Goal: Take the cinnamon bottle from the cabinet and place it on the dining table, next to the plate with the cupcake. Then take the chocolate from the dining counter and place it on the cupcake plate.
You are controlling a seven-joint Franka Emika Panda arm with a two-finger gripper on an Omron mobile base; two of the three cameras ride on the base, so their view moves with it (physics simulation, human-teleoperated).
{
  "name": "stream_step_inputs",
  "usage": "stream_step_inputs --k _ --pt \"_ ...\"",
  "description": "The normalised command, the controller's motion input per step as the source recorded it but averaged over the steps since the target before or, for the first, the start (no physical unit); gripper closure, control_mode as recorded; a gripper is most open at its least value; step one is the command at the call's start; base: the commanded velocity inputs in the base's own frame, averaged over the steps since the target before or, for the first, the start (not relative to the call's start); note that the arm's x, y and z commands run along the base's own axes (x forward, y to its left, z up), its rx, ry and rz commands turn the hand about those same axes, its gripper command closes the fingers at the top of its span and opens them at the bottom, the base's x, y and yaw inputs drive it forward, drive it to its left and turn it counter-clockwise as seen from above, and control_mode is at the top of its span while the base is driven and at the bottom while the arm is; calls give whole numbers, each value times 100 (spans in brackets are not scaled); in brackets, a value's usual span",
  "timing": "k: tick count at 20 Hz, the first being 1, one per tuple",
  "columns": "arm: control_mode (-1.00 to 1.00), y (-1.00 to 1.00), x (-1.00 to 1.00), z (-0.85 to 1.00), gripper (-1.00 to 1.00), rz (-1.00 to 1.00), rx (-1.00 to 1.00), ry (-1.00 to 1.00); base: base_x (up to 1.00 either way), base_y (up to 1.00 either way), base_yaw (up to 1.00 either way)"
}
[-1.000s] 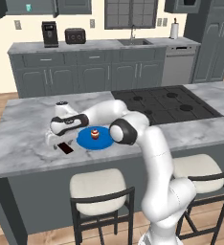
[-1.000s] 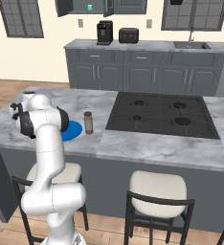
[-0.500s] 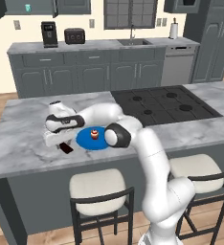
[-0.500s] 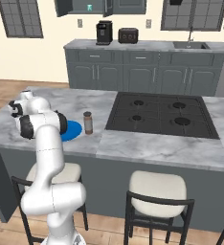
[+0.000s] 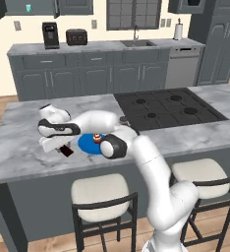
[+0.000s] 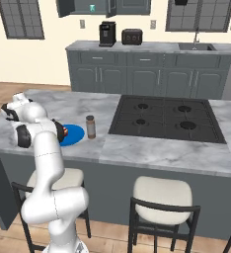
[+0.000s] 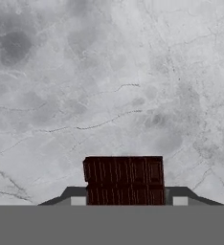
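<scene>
One cinnamon bottle (image 6: 91,127) just beside the blue plate (image 6: 74,134), cupcake (image 5: 96,139) on it.

We see our arm (image 5: 151,162) built of glossy white, rounded segments, thick and tube-like, swelling at each bend. Our joints carry dark, near-black rings and round caps; one dark disc sits on the elbow (image 5: 108,147) in the left base view, another on the side of a joint (image 6: 22,136) in the right base view. Our wrist section shows a black band between white shells. Our gripper (image 5: 52,144) has a pale blocky body, and its finger tips (image 7: 75,195) look small, dark and wedge-shaped.
</scene>
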Motion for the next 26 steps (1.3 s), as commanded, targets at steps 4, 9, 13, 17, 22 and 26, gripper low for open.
stream_step_inputs --k 4,9,13,17,22,26 --pt "-100 -21 -3 10 100 -1 6 -2 0 0 0" --pt "-100 -34 -17 9 100 0 12 -10 0 0 0" --pt "-100 -50 -38 -2 100 0 8 -22 0 0 0" --pt "-100 -52 -33 -18 100 1 10 -24 0 0 0" --pt "-100 -54 -38 -34 100 0 13 -27 0 0 0" --pt "-100 -58 -18 -25 100 0 15 -21 0 0 0"
